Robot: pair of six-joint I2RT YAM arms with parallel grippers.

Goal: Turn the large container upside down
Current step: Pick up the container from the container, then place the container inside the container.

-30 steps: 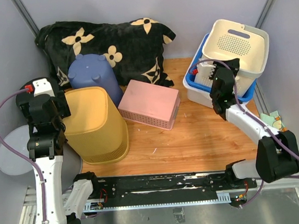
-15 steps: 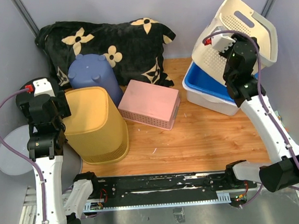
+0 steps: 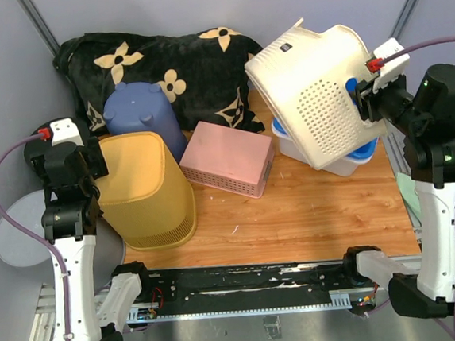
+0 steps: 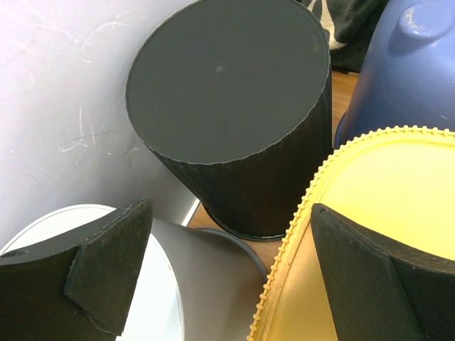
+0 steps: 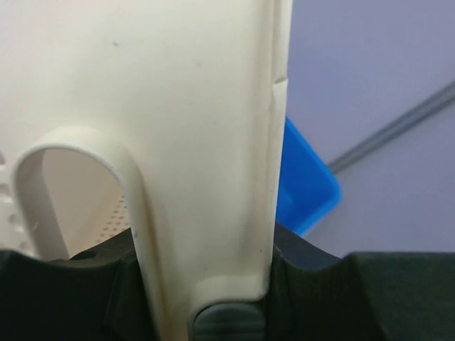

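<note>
We have the cream basket (image 3: 316, 91) off the table and tipped well over. It hangs just to the left of the right gripper (image 3: 365, 102), with its perforated wall turned up toward the overhead camera and its mouth facing down and back toward that gripper. In the wrist view the gripper is pinching the basket's rim wall right beside the handle cut-out, with a pad on either side of it. Directly below the gripper sits the blue tub (image 3: 346, 162), which the basket partly hides.

We judge the turn to be past halfway. What remains is to finish the roll, set the rim down and let go.

Far to the left, our left gripper (image 4: 231, 213) hangs spread wide and holding nothing, above the yellow bin (image 4: 384, 192) and the black bin (image 4: 227, 92).
</note>
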